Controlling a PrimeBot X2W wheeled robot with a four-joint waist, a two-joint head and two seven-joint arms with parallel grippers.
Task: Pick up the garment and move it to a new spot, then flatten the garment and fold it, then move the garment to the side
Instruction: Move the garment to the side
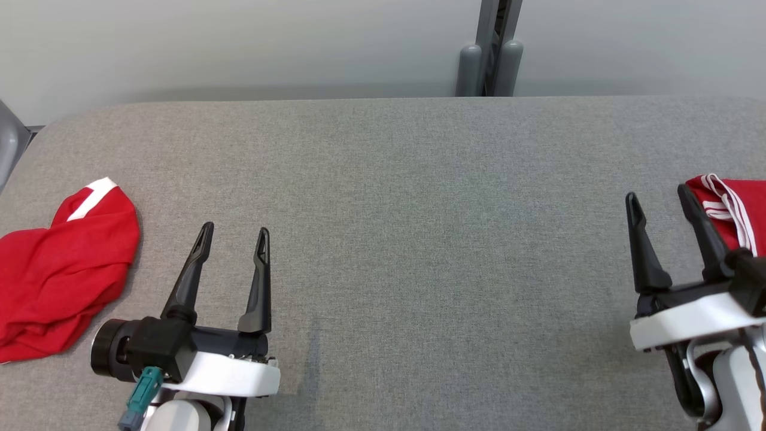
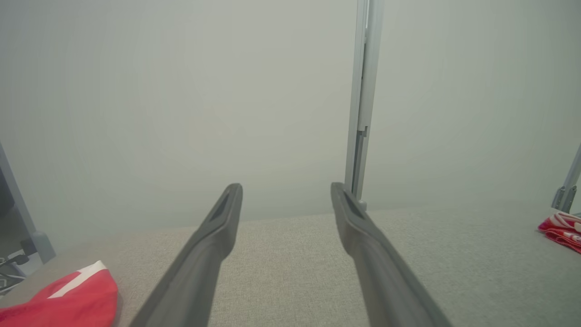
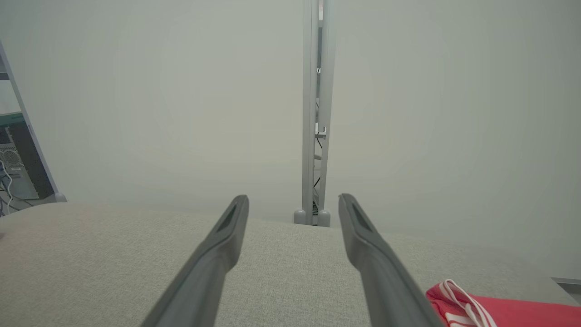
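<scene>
A crumpled red garment (image 1: 60,269) with a white band lies at the table's left edge; its corner (image 2: 77,299) shows low left in the left wrist view. A second red piece with white stripes (image 1: 739,209) lies at the right edge, seen too as the striped cloth (image 3: 499,311) and, far right, the same cloth (image 2: 563,229). My left gripper (image 1: 235,228) is open and empty, just right of the crumpled garment; its fingers (image 2: 285,186) hold nothing. My right gripper (image 1: 657,193) is open beside the striped cloth, and nothing sits between its fingers (image 3: 292,197).
The grey fabric-covered table (image 1: 419,209) spreads wide between the two arms. A grey metal post (image 1: 491,54) stands behind its far edge against a pale wall. A shelf with equipment (image 3: 13,159) is off to the left.
</scene>
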